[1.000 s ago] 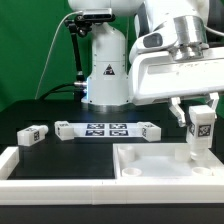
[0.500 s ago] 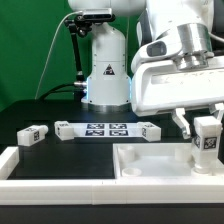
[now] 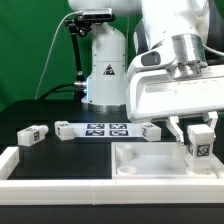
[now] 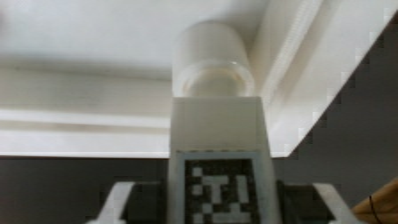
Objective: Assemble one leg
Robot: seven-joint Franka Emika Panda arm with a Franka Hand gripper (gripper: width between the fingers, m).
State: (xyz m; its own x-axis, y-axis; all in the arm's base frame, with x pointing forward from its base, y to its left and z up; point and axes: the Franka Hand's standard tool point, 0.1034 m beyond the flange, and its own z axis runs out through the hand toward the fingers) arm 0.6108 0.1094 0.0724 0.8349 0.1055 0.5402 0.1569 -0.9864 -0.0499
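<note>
The white arm [image 3: 175,75] fills the exterior view's right half and reaches down to the tool [image 3: 199,138]. Its base [image 3: 105,65] stands behind the tool, toward the exterior view's left. The dark tabletop [image 3: 60,150] spreads out below. Directly under the tool lies the large flat white panel [image 3: 145,165] with its raised rim, and the tool hangs over the panel's corner on the exterior view's right. A white rail [image 3: 60,187] runs along the tabletop's near edge, lower than the tool and stretching off to the exterior view's left. The marker board [image 3: 108,129] lies flat beyond the panel, level with the tool in the exterior view and to its left. The tool is clamped on the leg [image 3: 200,145], one jaw on each side of the block. The leg stands upright with its black-and-white marker facing the exterior camera. In the wrist view the leg [image 4: 219,130] points away from the tool, and its rounded end sits in line with the inner corner of the panel [image 4: 89,50], close to the rim. Whether that end touches the panel cannot be told. A second small marked block [image 3: 33,133] rests on the tabletop well apart from the tool, far to the exterior view's left.
</note>
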